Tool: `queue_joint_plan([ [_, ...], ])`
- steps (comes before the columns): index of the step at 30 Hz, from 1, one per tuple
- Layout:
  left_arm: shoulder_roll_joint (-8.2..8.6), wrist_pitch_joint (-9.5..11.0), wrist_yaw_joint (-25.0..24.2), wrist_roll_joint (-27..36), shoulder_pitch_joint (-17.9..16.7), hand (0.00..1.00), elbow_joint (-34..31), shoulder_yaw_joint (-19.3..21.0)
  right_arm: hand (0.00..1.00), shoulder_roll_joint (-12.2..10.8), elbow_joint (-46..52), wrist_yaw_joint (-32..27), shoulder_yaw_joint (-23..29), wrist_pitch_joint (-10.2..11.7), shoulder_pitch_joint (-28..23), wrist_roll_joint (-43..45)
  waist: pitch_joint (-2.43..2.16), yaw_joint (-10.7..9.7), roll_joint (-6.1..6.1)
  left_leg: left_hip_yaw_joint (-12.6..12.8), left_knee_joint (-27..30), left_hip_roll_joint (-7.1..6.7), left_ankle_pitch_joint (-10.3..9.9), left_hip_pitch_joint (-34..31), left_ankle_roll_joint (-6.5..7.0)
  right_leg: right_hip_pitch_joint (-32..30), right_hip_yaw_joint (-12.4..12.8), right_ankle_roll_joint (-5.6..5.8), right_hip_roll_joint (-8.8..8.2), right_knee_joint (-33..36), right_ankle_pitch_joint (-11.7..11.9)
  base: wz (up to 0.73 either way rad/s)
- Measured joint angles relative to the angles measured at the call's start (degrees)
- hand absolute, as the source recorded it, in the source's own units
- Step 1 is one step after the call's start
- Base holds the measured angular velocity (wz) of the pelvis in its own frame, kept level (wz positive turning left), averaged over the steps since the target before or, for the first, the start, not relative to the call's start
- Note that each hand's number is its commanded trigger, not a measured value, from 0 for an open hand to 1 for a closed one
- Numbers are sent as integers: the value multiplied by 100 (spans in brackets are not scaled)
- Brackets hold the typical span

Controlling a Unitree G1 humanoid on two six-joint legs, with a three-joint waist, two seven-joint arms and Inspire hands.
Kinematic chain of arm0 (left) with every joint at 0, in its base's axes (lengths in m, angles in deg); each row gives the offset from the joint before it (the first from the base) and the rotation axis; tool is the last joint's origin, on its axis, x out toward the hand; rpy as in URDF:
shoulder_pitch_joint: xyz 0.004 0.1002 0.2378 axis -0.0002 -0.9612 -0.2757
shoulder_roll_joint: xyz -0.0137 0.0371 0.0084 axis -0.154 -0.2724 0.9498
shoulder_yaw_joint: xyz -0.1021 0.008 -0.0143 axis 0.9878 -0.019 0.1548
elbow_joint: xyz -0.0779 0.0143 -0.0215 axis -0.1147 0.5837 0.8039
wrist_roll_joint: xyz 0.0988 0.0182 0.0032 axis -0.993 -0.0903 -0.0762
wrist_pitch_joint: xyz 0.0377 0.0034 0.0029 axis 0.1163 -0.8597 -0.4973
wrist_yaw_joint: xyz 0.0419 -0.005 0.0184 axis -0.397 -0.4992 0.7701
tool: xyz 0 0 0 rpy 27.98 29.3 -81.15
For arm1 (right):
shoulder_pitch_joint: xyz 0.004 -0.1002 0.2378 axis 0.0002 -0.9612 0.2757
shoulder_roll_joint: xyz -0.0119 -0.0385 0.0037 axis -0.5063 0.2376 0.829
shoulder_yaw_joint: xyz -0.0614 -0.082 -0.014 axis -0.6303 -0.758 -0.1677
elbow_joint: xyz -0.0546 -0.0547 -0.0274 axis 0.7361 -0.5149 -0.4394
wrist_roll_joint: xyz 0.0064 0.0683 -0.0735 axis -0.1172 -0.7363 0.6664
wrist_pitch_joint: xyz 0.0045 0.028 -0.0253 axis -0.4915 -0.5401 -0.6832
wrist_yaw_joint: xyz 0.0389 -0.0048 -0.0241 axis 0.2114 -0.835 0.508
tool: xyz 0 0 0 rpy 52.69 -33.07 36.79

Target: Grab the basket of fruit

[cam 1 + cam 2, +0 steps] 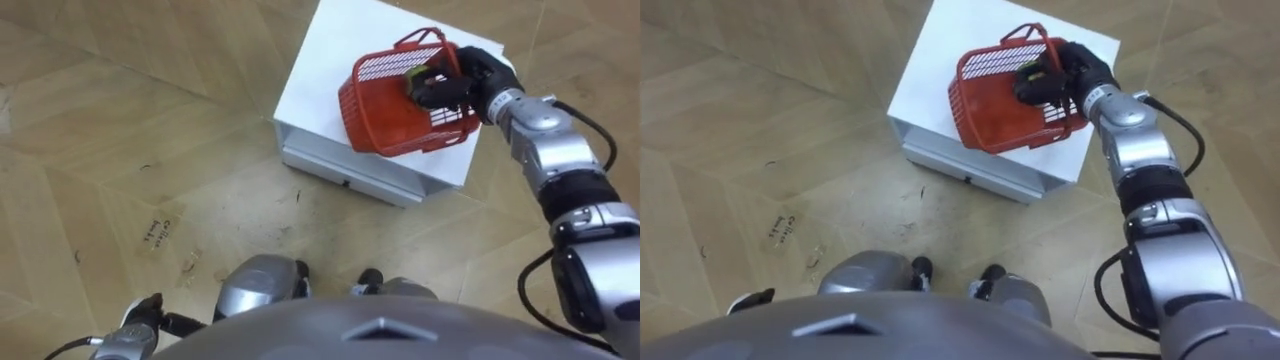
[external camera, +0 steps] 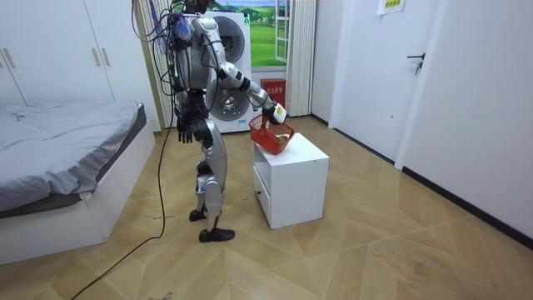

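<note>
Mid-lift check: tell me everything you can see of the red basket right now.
The basket looks like red plastic, with slotted walls, an open top and a thin loop handle at its far rim. It sits tilted over the top of the white cabinet; whether its lower edge touches the top is unclear. The right robot hand is curled round its right rim. Something dark and yellowish shows inside beside the hand.

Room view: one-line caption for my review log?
Robot beside a white cabinet, its right hand gripping a tilted red basket.
</note>
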Motion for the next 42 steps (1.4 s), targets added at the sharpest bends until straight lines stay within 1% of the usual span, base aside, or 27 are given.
queue_joint_plan([
  [2,-1,-5,-6,6,0,0,-2,-4,100,58,-254,-57,1,-1,175,-69,2,2,7,-3,-7,0,0,-62,0,-59,-6,-1,1,8,1,0],
  [4,0,-15,-8,7,-11,0,0,-17,100,127,-329,-115,2,-1,238,-137,2,11,11,-9,-27,1,0,-110,-1,-105,-7,-2,7,8,2,0],
  [7,1,-39,-11,0,-47,0,21,-112,100,181,-547,-196,6,-2,370,-162,-5,0,23,-34,-5,2,1,-134,-2,-127,-86,-3,2,0,1,3],
  [8,0,-38,-9,2,-50,0,21,-119,57,219,-564,-225,7,-2,370,-165,-6,4,25,-36,-6,2,1,-134,-2,-127,-131,-4,-8,-1,0,3],
  [9,0,-39,-5,2,-53,0,24,-131,0,255,-564,-246,7,-2,370,-173,-8,12,29,-36,-6,2,2,-137,-2,-127,-146,-5,-14,-3,-1,0],
  [13,-2,-40,-3,4,-57,0,29,-169,0,299,-564,-383,8,-2,370,-342,-16,12,42,-26,-6,-2,3,-140,-2,-127,-148,-5,-27,1,-9,0],
  [14,-2,-40,4,4,-58,0,28,-170,0,313,-564,-415,8,-1,371,-385,-16,15,42,-5,-7,-10,3,-140,-2,-128,-148,8,-68,9,-32,0],
  [16,-2,-45,9,3,-58,0,28,-170,0,332,-565,-469,9,-1,372,-395,-20,21,47,5,-11,-19,3,-142,-2,-131,-151,23,-86,9,-46,0],
  [19,-2,-100,16,-2,-58,0,28,-169,0,335,-565,-531,11,-1,374,-415,-32,21,65,-1,-20,-21,3,-131,-3,-118,-155,38,-88,9,-59,0],
  [21,-2,-117,26,-3,-65,0,17,-167,0,342,-567,-594,33,-1,374,-426,-48,21,90,0,-32,-21,3,-110,-3,-103,-156,38,-89,10,-70,0],
  [28,-4,-124,59,-1,-91,0,3,-166,0,344,-570,-614,45,-1,374,-473,-52,22,94,-13,-65,-19,4,-88,-4,-84,-172,23,-91,24,-114,0],
  [42,9,-150,44,-11,-108,0,2,-166,0,344,-587,-587,45,-2,374,-529,-49,26,11,-2,-51,-17,3,-89,-3,-83,-258,18,-93,43,-111,0],
])
